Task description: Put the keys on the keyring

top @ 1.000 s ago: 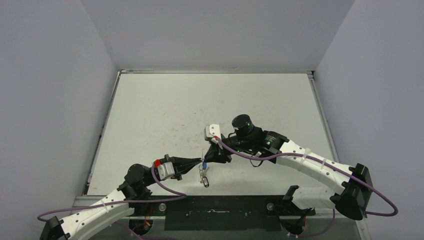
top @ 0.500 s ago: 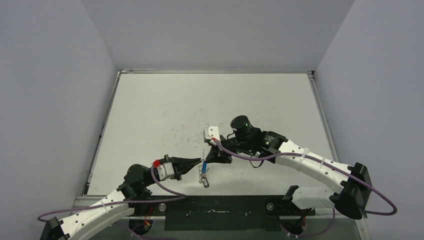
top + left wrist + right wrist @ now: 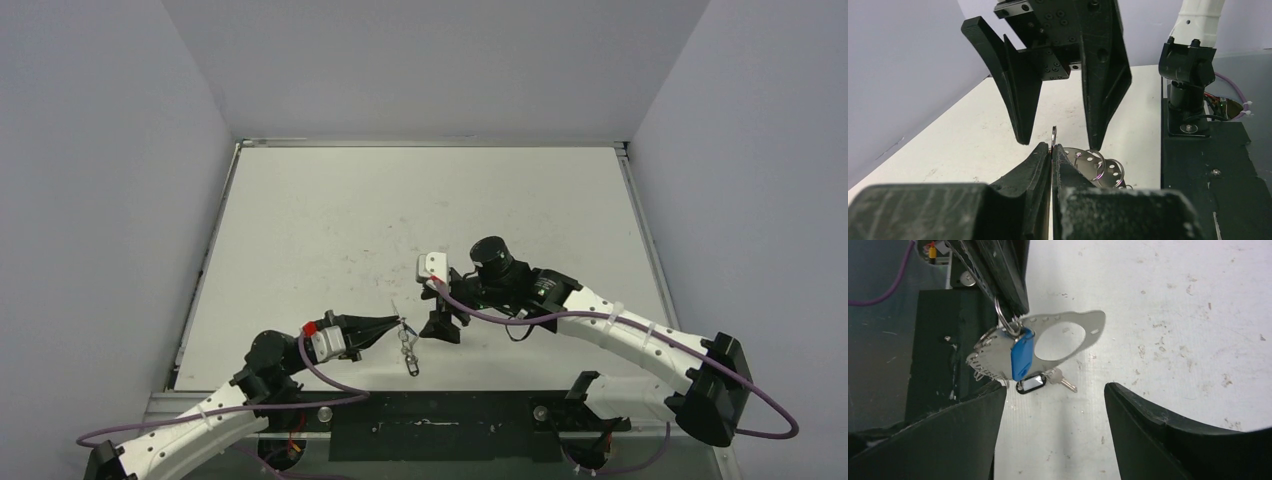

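Over the scuffed desk my left fingers pinch the edge of the keyring's metal plate; seemingly light, stiff. Right fingers gape, empty.

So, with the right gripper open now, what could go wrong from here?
1. The left gripper pinches only the edge of the keyring's thin metal plate at its very tips; the keyring and blue key hanging from it could slip out.
2. The right gripper, open, stands close beside the keyring; a careless move could knock it loose.
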Available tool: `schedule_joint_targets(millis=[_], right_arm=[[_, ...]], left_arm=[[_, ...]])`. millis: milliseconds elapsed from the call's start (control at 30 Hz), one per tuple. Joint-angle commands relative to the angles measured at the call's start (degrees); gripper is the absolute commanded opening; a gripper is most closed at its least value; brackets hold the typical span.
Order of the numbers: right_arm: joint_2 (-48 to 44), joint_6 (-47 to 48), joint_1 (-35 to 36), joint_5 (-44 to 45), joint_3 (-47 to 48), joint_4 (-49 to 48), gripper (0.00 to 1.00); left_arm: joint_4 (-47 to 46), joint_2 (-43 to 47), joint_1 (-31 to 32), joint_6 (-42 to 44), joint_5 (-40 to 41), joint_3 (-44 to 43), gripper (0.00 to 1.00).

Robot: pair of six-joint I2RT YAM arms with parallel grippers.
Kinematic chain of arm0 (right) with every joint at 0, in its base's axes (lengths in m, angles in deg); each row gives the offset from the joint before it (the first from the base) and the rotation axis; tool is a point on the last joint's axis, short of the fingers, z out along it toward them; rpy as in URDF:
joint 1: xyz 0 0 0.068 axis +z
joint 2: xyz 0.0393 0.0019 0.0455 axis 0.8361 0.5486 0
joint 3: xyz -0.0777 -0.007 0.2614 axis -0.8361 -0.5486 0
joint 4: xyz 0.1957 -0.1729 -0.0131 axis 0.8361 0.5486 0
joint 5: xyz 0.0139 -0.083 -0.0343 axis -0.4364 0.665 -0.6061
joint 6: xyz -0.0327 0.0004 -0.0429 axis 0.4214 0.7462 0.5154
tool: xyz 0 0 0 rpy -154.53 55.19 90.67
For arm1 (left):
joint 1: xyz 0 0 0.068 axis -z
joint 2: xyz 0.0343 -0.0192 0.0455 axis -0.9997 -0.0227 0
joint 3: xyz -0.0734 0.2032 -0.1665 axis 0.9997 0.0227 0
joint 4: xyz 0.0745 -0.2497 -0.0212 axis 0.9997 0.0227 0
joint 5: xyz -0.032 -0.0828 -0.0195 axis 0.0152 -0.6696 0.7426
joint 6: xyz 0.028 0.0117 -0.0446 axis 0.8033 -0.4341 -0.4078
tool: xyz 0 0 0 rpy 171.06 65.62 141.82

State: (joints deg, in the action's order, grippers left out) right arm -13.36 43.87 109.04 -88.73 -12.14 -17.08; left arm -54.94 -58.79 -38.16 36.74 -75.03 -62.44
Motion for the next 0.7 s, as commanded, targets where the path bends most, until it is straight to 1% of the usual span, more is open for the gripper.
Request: schedule_joint_targets(millis=[0, 133, 200, 267, 433, 500, 667], right_arm=[[-5.1, -2.9, -1.5, 4.8, -3.8, -9.2, 0.77], [-6.9, -6.3, -3.4, 7.1, -7.5, -13.4, 0.84], [-7.3, -8.9, -4.5, 8.3, -9.5, -15.9, 0.87], [-7.6, -12.0, -5.6, 9.5, -12.0, -19.1, 0.9], [-10.0, -15.5, -8.8, 12.0, -17.8, -23.8, 0.97], [-11.4, -16.8, -10.3, 14.8, -19.6, -23.5, 1.0], [-15.8, -18.7, -15.0, 23.6, -22.1, -20.6, 1.0]], left_arm=[[4.7, 2.9, 0.1, 2.1, 3.8, -3.3, 0.0], [12.7, 3.7, 0.1, 3.9, 7.3, -5.3, 0.0], [13.1, 2.3, 0.1, 4.1, 9.8, -5.5, 0.0], [11.3, -0.9, 0.1, 4.4, 10.5, -5.6, 0.0], [5.1, -13.6, 0.1, 5.8, 12.5, -8.4, 0.0], [3.0, -19.1, 0.0, 6.4, 14.5, -10.2, 0.0], [0.4, -32.1, -0.7, 8.1, 20.4, -16.2, 0.0]])
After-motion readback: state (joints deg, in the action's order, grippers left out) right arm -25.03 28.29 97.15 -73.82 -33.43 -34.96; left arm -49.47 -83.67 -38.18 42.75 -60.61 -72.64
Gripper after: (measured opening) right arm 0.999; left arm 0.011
